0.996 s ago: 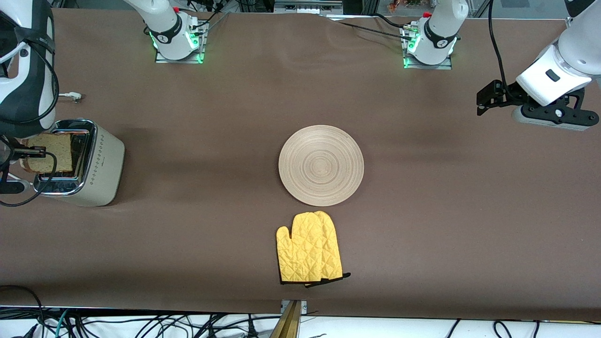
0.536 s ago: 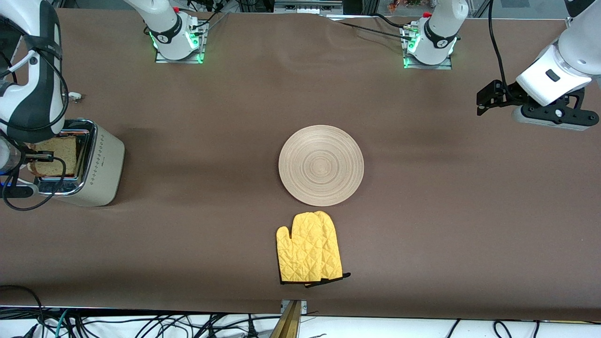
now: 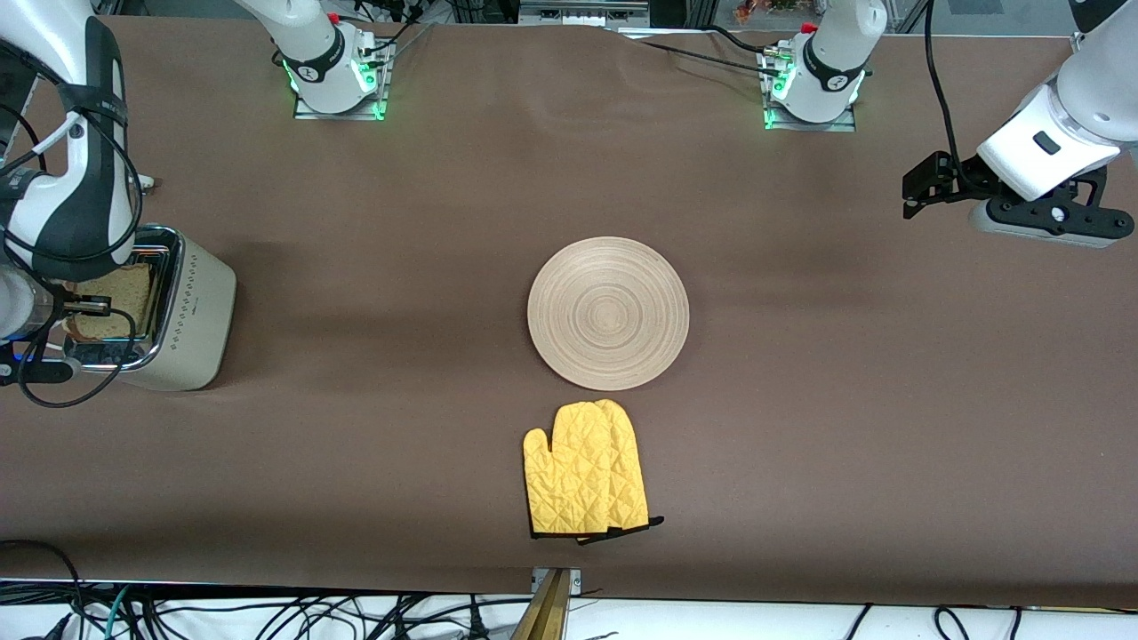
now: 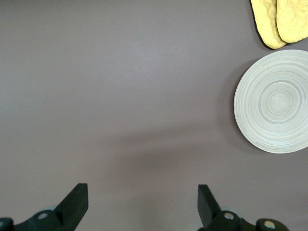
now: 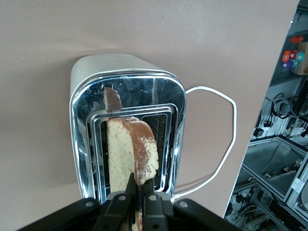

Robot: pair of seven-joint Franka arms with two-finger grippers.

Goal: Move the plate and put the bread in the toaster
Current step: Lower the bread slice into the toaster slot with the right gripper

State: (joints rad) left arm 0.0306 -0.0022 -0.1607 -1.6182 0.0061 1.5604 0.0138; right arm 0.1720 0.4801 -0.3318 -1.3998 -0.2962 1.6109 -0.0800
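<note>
Bread (image 5: pixel 129 155), a speckled brown-crusted slice clamped edgewise in the right gripper (image 5: pixel 136 191), could snag the cream chrome-topped toaster's (image 3: pixel 191 311) slot; the left gripper (image 4: pixel 143 204) waits, fingers apart

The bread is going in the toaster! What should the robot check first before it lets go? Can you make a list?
1. Right gripper shut on the bread: ok.
2. Bread standing on edge over a slot of the toaster, lower part already between the chrome rails: ok.
3. Bread all the way down in the slot: not ok, much of it sticks up above the top.
4. Plate out of the way, mid-table beside the yellow oven mitt: ok.
5. Left gripper open, holding nothing, waiting over bare table: ok.
6. Toaster lever position: cannot tell.
</note>
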